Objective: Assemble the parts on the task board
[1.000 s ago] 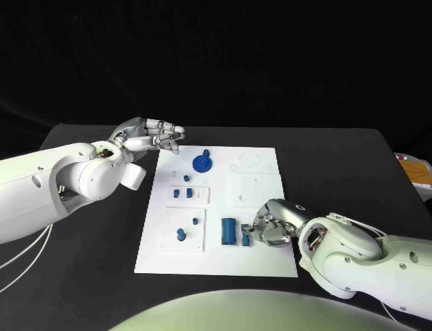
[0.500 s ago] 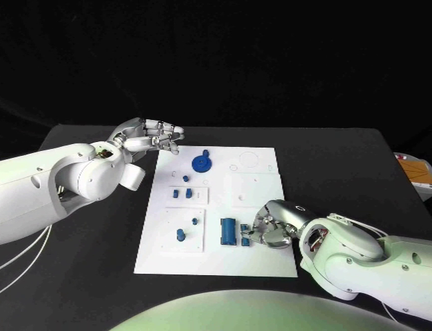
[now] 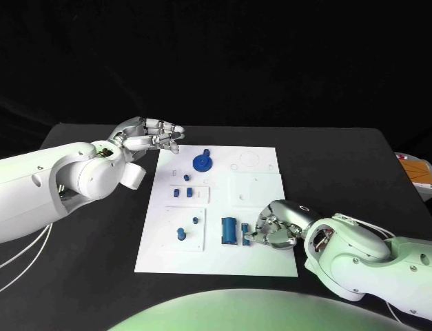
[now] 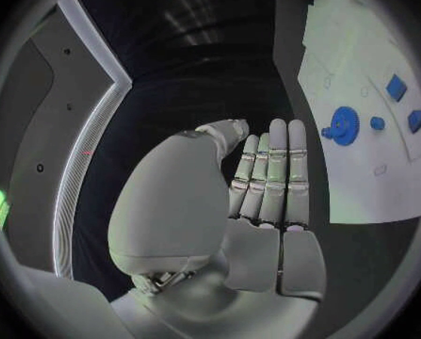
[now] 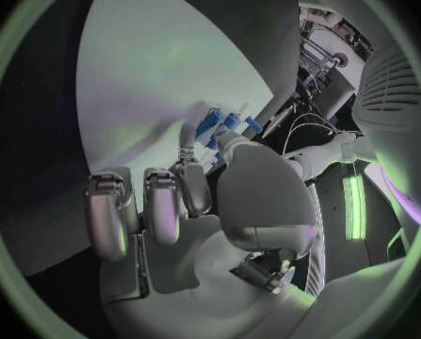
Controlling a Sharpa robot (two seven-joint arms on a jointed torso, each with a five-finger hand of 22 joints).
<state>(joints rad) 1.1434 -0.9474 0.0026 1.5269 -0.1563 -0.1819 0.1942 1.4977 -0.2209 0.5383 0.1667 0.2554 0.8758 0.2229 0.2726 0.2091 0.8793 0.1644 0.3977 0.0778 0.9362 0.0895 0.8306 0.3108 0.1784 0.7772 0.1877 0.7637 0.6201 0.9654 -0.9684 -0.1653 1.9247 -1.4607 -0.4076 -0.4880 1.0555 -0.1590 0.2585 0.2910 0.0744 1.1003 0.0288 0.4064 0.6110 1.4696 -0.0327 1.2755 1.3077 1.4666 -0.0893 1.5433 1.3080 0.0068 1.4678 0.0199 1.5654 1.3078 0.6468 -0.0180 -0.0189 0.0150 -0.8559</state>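
Note:
The white task board (image 3: 260, 258) lies mid-table. A blue gear (image 3: 202, 163) sits near its far end, also seen as the blue gear (image 4: 342, 122). Several small blue parts (image 3: 183, 193) stand on the board's left half. A blue cylinder (image 3: 229, 231) lies near the front, with a small blue part (image 3: 247, 238) beside it. My right hand (image 3: 273, 231) is at that part, thumb tip over the small blue part (image 5: 213, 125), not gripping it, the fingers curled. My left hand (image 3: 152, 134) hovers off the board's far left corner, fingers straight, holding nothing.
A tan and orange object (image 3: 417, 172) sits off the table's right edge. Bare black table (image 3: 345, 172) stretches right of the board, and more lies to its left under my left arm.
My right hand has shifted slightly toward the board's front right. The left hand has stayed put.

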